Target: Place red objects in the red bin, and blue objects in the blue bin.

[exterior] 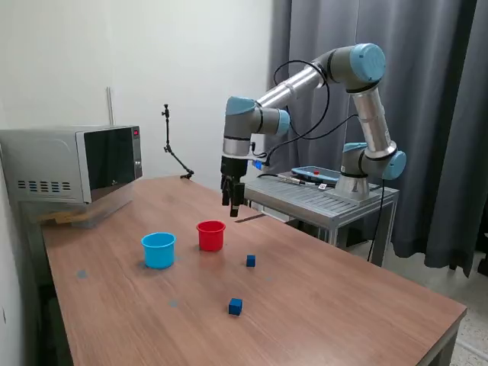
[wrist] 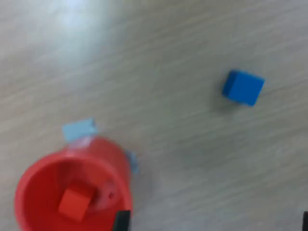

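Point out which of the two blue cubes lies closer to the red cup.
The blue cube just to the exterior view's right of the red cup; the other blue cube lies farther off, toward the table's front.

Two cups on table (exterior: 343, 305): one cup (exterior: 158, 249) at exterior view's left, other cup (exterior: 211, 235) just right of it, apart. Cube (wrist: 75, 203) inside that second cup. Cube (exterior: 251, 261) right of cups, another cube (exterior: 235, 306) nearer the camera. Microwave (exterior: 72, 163) at far left. Gripper (exterior: 233, 204) above, behind second cup.
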{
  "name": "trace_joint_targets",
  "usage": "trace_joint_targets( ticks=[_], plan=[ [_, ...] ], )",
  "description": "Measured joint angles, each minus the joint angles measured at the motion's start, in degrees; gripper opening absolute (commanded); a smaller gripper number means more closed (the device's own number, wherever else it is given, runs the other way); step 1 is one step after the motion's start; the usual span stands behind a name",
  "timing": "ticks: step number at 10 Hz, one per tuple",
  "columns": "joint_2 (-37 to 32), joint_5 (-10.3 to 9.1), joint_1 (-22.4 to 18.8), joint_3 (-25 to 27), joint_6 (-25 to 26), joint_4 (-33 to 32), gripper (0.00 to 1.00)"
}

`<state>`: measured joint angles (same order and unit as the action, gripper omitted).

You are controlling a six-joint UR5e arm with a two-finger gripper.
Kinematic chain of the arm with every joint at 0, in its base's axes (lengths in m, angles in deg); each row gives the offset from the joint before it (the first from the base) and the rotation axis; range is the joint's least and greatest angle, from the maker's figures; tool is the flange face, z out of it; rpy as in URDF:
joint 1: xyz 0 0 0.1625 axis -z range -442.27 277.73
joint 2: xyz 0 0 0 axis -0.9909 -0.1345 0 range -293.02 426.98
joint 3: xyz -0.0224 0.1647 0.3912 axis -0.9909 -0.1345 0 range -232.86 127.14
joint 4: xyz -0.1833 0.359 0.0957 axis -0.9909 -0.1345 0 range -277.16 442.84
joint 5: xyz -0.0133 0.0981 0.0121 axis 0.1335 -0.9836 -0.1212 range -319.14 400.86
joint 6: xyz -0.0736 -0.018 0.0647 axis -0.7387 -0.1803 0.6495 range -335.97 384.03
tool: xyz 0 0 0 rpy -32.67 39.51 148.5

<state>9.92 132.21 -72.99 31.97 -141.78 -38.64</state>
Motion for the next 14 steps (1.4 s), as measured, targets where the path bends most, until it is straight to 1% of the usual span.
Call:
trace_joint_targets(
  ticks=[3,5,10,12,14],
  plan=[
    [-0.06,-2.77,-0.92,0.03,5.02,2.37,1.0],
    [-0.06,-3.97,-1.05,0.06,7.57,2.77,1.0],
    [-0.07,-4.33,-1.94,1.36,11.82,2.05,1.0],
    [-0.1,-4.32,-2.35,2.66,13.71,0.42,1.0],
    [-0.12,-4.14,-2.85,4.37,16.65,-2.63,1.0]
  ],
)
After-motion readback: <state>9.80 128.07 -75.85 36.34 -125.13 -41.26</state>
